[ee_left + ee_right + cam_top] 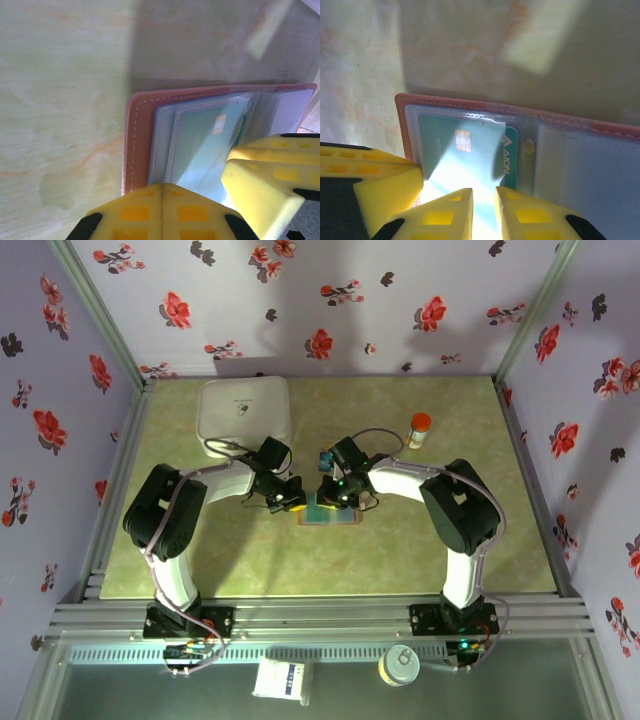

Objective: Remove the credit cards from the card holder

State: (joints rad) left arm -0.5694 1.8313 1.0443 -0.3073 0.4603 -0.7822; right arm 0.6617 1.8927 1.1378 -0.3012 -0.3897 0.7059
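The card holder (328, 513) lies open on the table between my two grippers, tan-brown rim (136, 145) outside and clear sleeves inside. A teal credit card (465, 150) with a chip sits in the left sleeve, its right end sticking out of the sleeve's opening. My left gripper (162, 200) is shut on the holder's left edge. My right gripper (484, 210) stands narrowly open, tips down on the teal card, which shows through the gap.
A white rounded box (246, 408) stands at the back left. An orange-capped bottle (420, 428) stands at the back right. On the near ledge lie a white packet (283, 678) and a round tin (400, 665).
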